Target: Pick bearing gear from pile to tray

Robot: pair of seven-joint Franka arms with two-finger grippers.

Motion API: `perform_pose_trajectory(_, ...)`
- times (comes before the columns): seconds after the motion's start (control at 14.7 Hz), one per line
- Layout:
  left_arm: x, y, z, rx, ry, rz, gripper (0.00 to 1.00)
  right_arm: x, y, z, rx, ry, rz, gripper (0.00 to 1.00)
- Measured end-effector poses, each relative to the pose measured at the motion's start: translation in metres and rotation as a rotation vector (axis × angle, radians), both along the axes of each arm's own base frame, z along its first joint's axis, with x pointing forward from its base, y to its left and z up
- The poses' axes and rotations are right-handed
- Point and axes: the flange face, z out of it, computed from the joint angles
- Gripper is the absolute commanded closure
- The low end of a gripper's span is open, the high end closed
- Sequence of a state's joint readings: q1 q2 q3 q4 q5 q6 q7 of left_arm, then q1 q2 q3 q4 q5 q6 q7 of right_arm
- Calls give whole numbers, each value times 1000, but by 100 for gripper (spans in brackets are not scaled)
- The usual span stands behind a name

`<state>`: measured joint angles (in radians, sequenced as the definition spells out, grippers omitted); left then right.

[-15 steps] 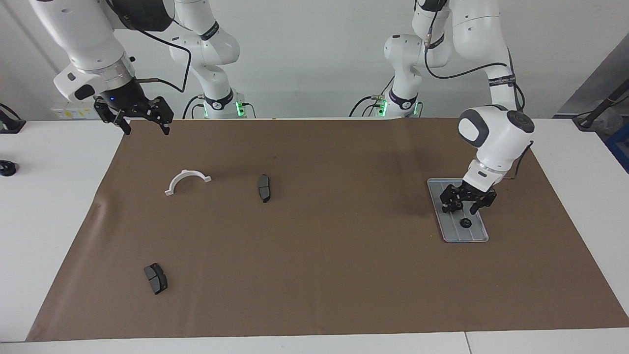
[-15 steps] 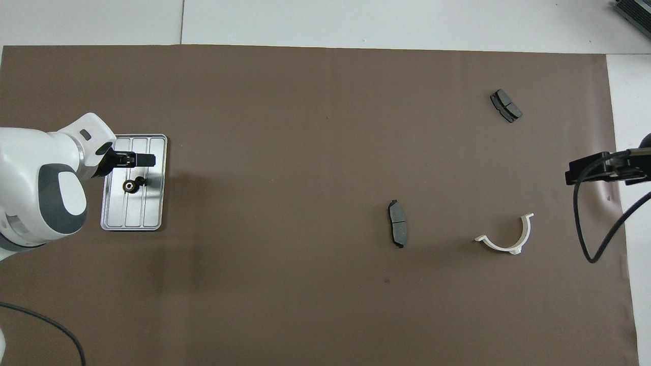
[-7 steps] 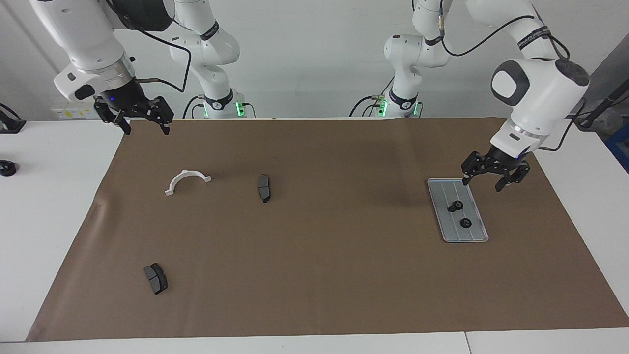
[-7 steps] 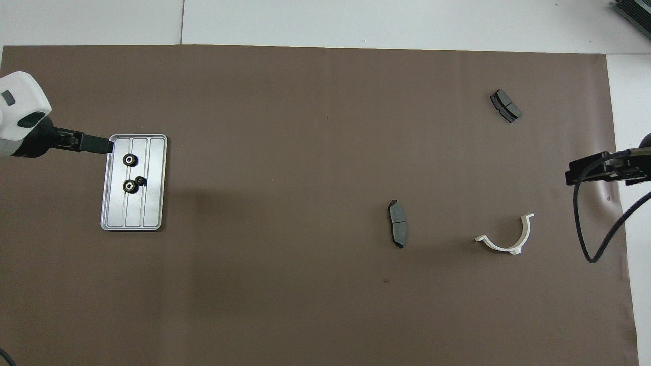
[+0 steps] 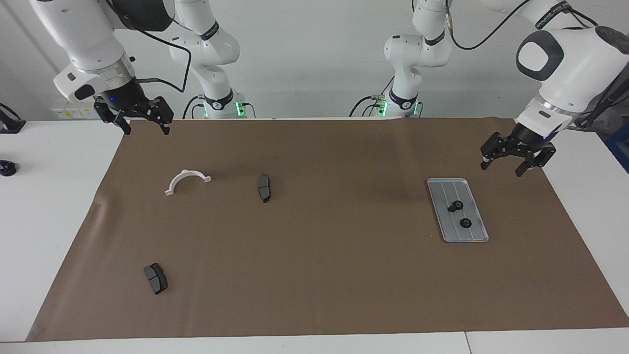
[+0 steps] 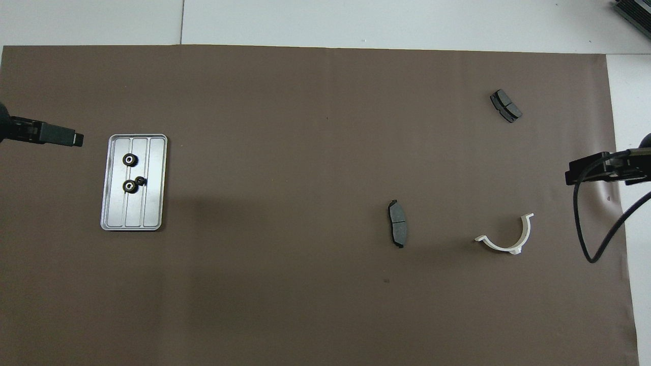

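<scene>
Gears (image 6: 130, 173): 3 in tray (image 6: 155, 213) | brake pads (image 6: 397, 230): 2 | bracket (image 6: 506, 239): 1

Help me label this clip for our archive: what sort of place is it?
Probably a robotics lab: a white table under a brown mat, with a metal tray and brake pads laid out for sorting.

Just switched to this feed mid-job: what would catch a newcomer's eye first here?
The silver tray at the left arm's end of the brown mat, with small black gears lying in it. The open left gripper hangs in the air beside it, holding nothing. Toward the right arm's end lies a white half-ring with two dark brake pads.
</scene>
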<state>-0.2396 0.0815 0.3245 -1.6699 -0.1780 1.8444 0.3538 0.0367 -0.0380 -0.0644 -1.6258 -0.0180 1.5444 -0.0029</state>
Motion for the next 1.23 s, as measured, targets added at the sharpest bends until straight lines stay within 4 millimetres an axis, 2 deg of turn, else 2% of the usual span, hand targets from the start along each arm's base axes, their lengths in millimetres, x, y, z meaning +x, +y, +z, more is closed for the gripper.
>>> perform_pose_trajectory(0.34, -5, -4, 14, 8, 24, -18, 0, 0, 0, 0, 0, 0, 0, 0)
perform_pose_trajectory(0.68, -27, -11, 34, -5, 81, -50, 0, 0, 0, 0, 0, 0, 0, 0)
perform_pose_trajectory(1.02, -36, -44, 44, 90, 87, -121, 0, 0, 0, 0, 0, 0, 0, 0)
perform_pose_trajectory(1.23, -42, -46, 52, 92, 85, -126, 0, 0, 0, 0, 0, 0, 0, 0)
